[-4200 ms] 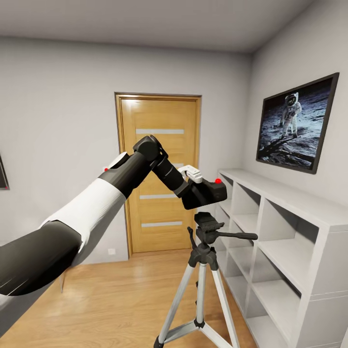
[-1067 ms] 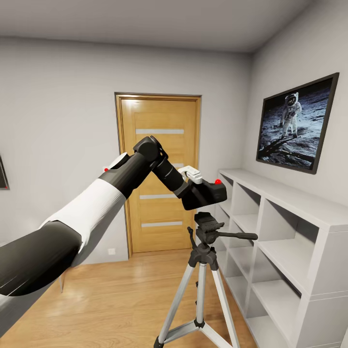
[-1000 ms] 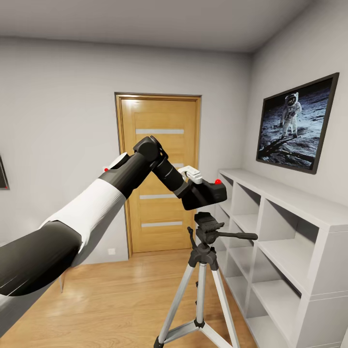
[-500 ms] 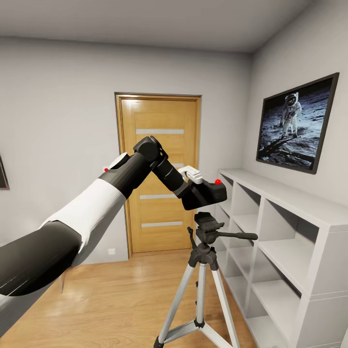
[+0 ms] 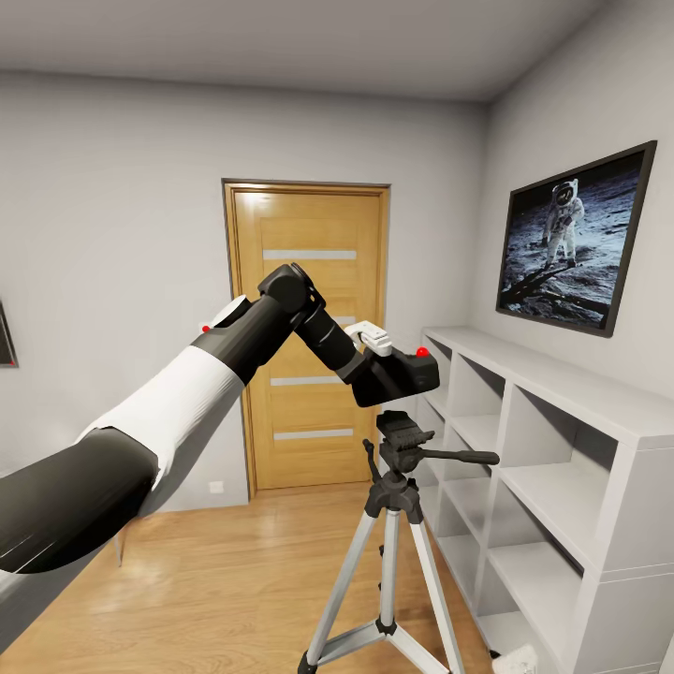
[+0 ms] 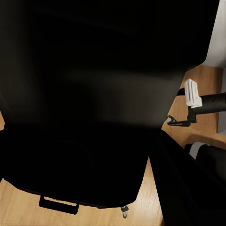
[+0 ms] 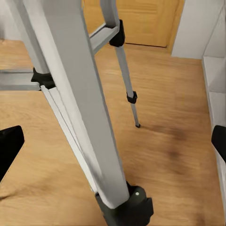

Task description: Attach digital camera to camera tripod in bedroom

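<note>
One digital camera (image 5: 404, 372), one camera tripod (image 5: 393, 524) — one door (image 5: 309, 337).

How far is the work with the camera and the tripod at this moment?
Done: the left end effector holds the camera, raised just above the tripod head. In hand: lining the camera up over the head; a small gap shows between them. Left: lower it onto the head, attach it and let go. The right end effector is open beside a tripod leg.

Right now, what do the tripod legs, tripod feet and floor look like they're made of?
Camera tripod legs: likely brushed metal, silver-grey with a soft sheen and flat extruded faces. Feet: black, matte, probably rubber or plastic. Floor: light wood planks, grain and seams visible, satin finish; it could be laminate.
</note>
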Available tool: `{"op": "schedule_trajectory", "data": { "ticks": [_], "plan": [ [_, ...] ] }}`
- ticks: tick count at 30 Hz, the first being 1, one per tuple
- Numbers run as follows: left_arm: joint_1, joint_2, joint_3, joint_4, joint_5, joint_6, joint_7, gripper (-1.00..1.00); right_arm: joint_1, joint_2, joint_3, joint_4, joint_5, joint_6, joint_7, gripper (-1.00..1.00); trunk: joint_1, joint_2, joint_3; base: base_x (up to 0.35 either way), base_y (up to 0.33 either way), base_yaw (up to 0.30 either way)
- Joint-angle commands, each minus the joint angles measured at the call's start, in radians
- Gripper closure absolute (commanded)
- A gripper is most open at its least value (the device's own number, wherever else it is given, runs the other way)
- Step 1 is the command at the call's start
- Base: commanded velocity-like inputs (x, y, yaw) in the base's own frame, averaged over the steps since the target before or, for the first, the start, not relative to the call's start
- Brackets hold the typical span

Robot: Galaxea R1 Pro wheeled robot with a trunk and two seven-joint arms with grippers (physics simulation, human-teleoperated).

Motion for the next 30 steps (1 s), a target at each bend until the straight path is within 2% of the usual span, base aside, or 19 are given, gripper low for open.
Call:
{"op": "schedule_trajectory", "data": {
  "ticks": [1,7,21,30],
  "plan": [
    [0.0,0.0,0.0,0.0,-0.011,0.01,-0.013,1.0,0.0,-0.001,0.006,-0.004,-0.004,-0.003,0.008,-1.0,0.0,-0.001,-0.001,0.0,0.0,0.0],
    [0.0,0.0,0.0,0.0,-0.011,0.01,-0.013,1.0,0.0,-0.001,0.006,-0.064,-0.005,0.003,0.077,-1.0,0.0,-0.001,-0.001,0.0,0.0,0.0],
    [0.0,0.0,0.0,0.0,-0.011,0.01,-0.013,1.0,0.0,0.0,0.015,-0.157,-0.006,0.071,0.089,-1.0,0.0,-0.001,-0.001,0.0,0.0,0.0],
    [0.0,0.0,0.0,0.0,-0.011,0.01,-0.014,1.0,0.0,0.001,0.013,-0.261,-0.008,0.184,0.089,-1.0,0.0,-0.001,-0.001,0.0,0.0,0.0]
  ]
}}
